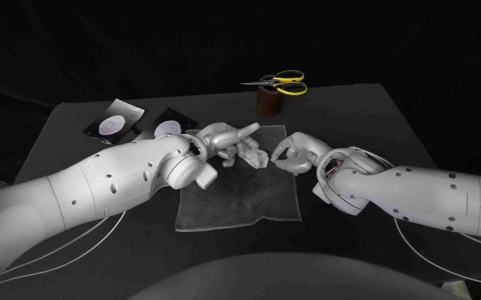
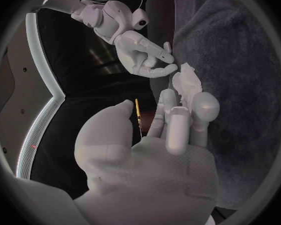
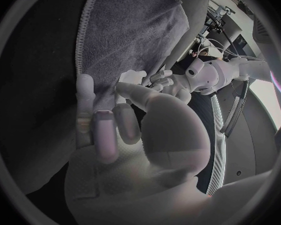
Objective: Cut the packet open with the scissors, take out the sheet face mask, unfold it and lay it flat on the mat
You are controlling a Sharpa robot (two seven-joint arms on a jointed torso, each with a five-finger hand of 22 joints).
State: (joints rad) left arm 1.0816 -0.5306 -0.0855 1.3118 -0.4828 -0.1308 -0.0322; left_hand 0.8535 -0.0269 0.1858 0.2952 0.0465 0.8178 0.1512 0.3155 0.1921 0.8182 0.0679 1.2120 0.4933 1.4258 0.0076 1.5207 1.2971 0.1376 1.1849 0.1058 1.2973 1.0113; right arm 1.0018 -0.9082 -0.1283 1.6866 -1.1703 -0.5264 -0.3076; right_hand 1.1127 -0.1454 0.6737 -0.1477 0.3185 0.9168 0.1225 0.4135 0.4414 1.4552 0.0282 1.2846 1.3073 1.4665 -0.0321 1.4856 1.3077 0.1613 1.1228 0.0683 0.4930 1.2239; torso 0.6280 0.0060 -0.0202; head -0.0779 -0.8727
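The crumpled white sheet face mask hangs between my two hands just above the far edge of the grey mat. My left hand grips the mask between its fingertips. My right hand comes in from the other side, thumb and finger curled into a ring, and its fingertips are just short of the mask's edge. In the right wrist view a bit of the mask shows by my right hand. The yellow-handled scissors rest on a brown holder at the back.
Two dark packets lie at the back left of the black table. My left forearm crosses the mat's left edge; my right forearm lies to the mat's right.
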